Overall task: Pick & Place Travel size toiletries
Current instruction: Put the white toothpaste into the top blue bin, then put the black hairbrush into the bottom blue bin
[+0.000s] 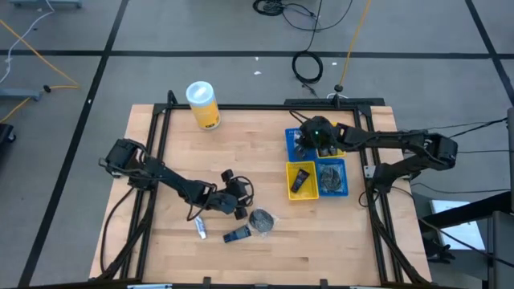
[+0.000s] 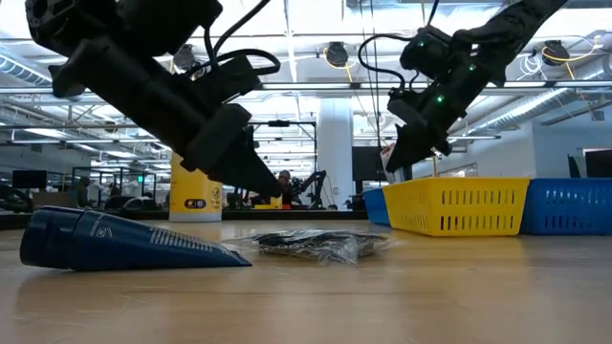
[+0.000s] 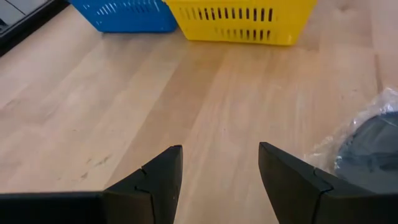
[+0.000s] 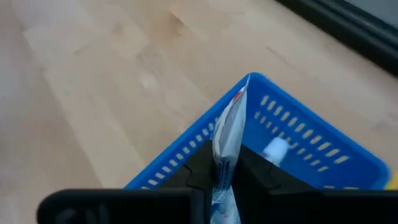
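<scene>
Low view first: nearest me on the tabletop (image 2: 402, 296) lies the dark blue packet (image 2: 124, 241), long axis running across the picture, and just past it the clear-wrapped grey pouch (image 2: 320, 245). In the high view I read both, plus a thin white tube (image 1: 200, 228), as lying just on the near side of my left hand (image 1: 238, 201), well apart from the tray (image 1: 317, 164). The left hand is released, fingers (image 3: 155, 180) spread over bare wood, and the pouch (image 3: 367, 146) sits beside one finger, not between them.

Farther off, my right hand (image 4: 225, 171) is clenched on a thin white sachet (image 4: 227, 134) with a red mark, held upright above the tray's blue compartment (image 4: 298, 124). I judge that drop comes next; the left arm is nearer the remaining pieces.

No writing is readable anywhere.
</scene>
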{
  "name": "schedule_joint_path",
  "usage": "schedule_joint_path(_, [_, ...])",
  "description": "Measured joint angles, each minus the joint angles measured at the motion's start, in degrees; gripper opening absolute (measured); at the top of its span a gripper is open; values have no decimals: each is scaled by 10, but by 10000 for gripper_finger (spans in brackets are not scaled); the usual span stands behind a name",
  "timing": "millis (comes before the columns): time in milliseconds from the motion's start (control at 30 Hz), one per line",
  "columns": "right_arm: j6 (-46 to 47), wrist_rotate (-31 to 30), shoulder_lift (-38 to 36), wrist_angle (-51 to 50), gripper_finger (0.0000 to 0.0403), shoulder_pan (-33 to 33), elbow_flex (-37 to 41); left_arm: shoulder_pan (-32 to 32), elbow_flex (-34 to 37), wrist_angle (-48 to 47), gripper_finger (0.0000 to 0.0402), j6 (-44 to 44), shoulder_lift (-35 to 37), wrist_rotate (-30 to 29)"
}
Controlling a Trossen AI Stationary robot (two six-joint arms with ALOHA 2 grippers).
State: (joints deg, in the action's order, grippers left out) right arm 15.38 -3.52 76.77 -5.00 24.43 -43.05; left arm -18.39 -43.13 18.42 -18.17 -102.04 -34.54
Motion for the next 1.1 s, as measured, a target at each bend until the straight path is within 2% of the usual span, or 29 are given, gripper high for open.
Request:
schedule_joint_path(233, [1, 7, 8, 3, 50, -1, 12, 0, 0, -1, 209, 0, 0, 1])
schedule_joint_path(467, [-12, -11, 11, 15, 117, -1, 14, 0, 0, -1, 209, 0, 0, 1])
schedule_joint_path(633, [-51, -11, 6, 81, 165, -1, 14, 0, 0, -1, 209, 0, 0, 2])
schedule_joint_path(767, [-67, -13, -14, 143, 177, -12, 13, 0, 0, -1, 209, 0, 0, 2])
schedule_joint_path(933, [-116, -12, -23, 209, 167, -96, 14, 0, 0, -1, 209, 0, 0, 2])
schedule_joint_path(1100, [-188, -12, -2, 265, 152, -231, 14, 0, 0, -1, 209, 0, 0, 2])
